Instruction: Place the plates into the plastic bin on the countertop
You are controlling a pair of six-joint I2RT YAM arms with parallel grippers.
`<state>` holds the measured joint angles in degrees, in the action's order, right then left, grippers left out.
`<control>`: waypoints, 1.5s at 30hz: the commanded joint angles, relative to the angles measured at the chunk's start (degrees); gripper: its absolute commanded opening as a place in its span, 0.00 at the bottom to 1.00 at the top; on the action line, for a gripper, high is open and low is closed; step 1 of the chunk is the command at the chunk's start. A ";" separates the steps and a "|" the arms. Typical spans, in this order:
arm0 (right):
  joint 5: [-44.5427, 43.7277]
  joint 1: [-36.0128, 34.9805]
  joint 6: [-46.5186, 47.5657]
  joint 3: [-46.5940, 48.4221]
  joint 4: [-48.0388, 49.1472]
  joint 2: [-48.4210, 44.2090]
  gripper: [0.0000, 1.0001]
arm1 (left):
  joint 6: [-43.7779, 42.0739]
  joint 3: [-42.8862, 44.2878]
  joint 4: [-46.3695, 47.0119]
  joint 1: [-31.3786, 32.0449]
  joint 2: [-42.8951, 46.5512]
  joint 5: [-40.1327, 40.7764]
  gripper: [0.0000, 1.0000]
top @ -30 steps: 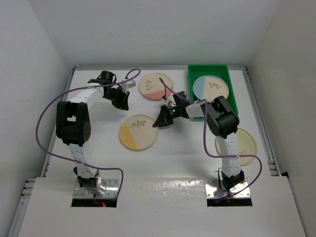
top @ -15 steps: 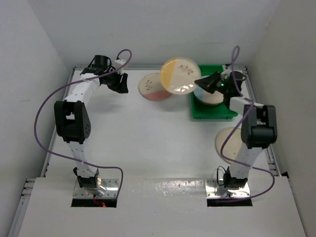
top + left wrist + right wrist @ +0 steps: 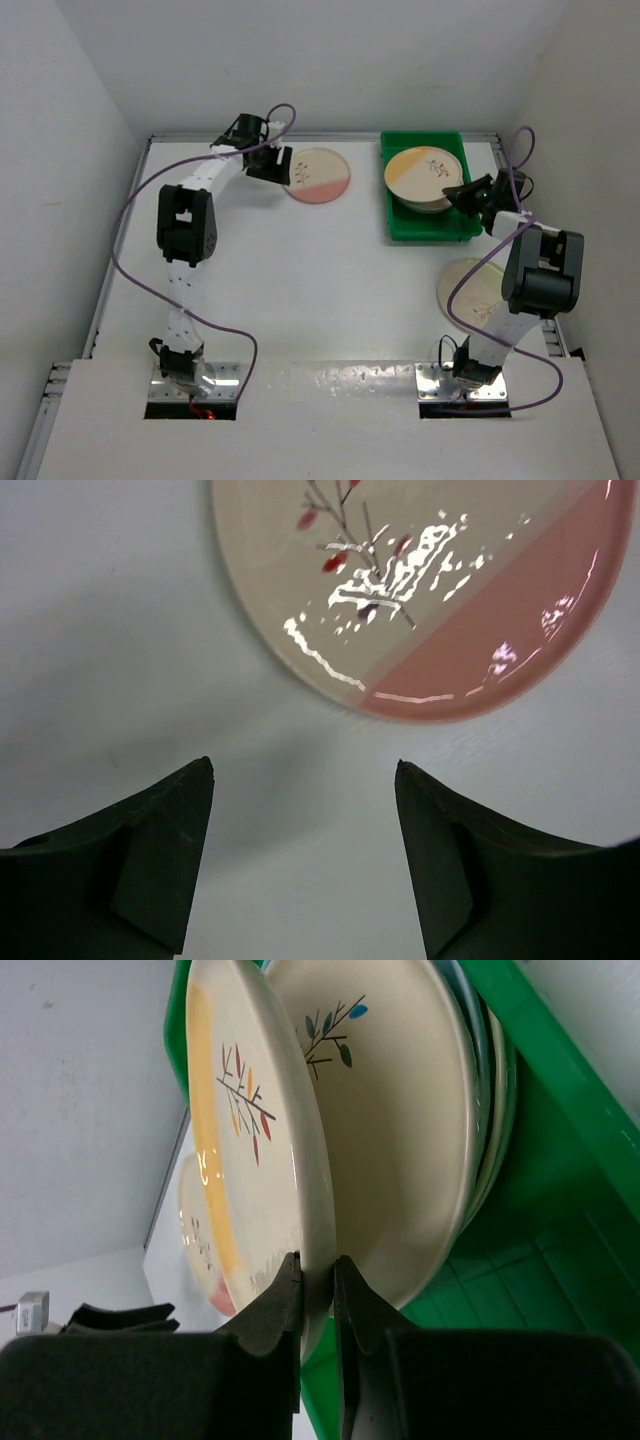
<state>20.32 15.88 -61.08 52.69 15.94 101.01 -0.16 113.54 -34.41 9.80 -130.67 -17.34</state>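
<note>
A yellow-segment plate (image 3: 420, 170) (image 3: 240, 1130) lies tilted on the stack of plates in the green plastic bin (image 3: 387, 200) (image 3: 560, 1150), over a plate with a blue sprig (image 3: 400, 1130). My right gripper (image 3: 458, 192) (image 3: 316, 1265) is shut on the yellow plate's near rim. A pink-segment plate (image 3: 318, 175) (image 3: 430, 590) lies flat on the white countertop (image 3: 300, 270). My left gripper (image 3: 272, 165) (image 3: 302, 770) stands open just left of it, with nothing between its fingers. Another plate (image 3: 465, 285) lies at the right, partly hidden by the right arm.
White walls close in the countertop on the left, back and right. Purple cables loop from both arms over the surface. The bin sits against the back right corner.
My right arm has brought the yellow plate down onto the stack in the bin. The left gripper has moved right to the pink plate's edge and opened.
</note>
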 commanded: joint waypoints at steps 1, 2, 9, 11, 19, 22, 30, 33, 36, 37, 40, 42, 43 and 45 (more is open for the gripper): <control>0.51 0.47 2.62 -0.56 2.78 -3.28 0.00 | 4.63 4.50 3.83 2.32 -2.82 2.57 0.77; 0.43 0.29 3.85 -0.74 1.64 -3.54 0.00 | 5.43 5.11 4.52 2.33 -3.70 2.58 0.77; -3.79 1.78 6.67 -1.27 -5.13 -2.75 0.00 | 10.80 9.59 8.83 2.85 -10.56 4.15 0.80; -3.79 2.57 7.20 0.22 -6.88 -2.14 0.00 | 12.02 10.13 8.84 3.38 -11.79 8.18 0.80; -3.79 2.49 8.43 5.50 -10.85 0.68 0.10 | 10.71 9.60 7.53 4.52 -14.34 11.10 0.78; -5.02 1.26 11.41 7.43 -14.00 0.94 0.38 | 9.40 7.94 6.21 4.52 -14.35 11.81 0.75; -13.89 -3.48 18.88 12.70 -25.25 3.58 0.52 | 7.82 6.00 5.59 4.52 -13.30 13.48 0.66; -15.39 -4.97 20.99 14.02 -26.05 4.19 0.52 | 7.81 6.00 5.59 4.52 -13.29 12.95 0.60; -17.32 -5.94 22.93 17.17 -28.06 5.60 0.52 | 7.28 6.00 5.59 4.52 -13.29 12.95 0.54; -18.20 -6.03 23.11 18.32 -29.12 6.12 0.52 | 7.28 6.00 5.59 4.52 -13.29 12.95 0.54; -18.65 -5.95 24.43 19.29 -30.09 6.30 0.52 | 6.76 6.00 5.59 4.52 -13.82 12.42 0.54; -18.73 -5.86 25.48 19.30 -29.75 5.69 0.52 | 6.76 6.00 5.59 4.52 -13.82 11.72 0.52; -18.65 -5.95 25.74 19.47 -29.66 5.51 0.52 | 6.76 6.00 5.59 4.52 -14.43 11.72 0.50; -18.65 -6.21 27.32 19.39 -29.74 4.90 0.52 | 6.76 6.00 5.06 4.52 -14.44 11.10 0.45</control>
<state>3.14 9.96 -37.01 70.02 -13.41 107.57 7.92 121.60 -24.58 13.91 -143.02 -6.52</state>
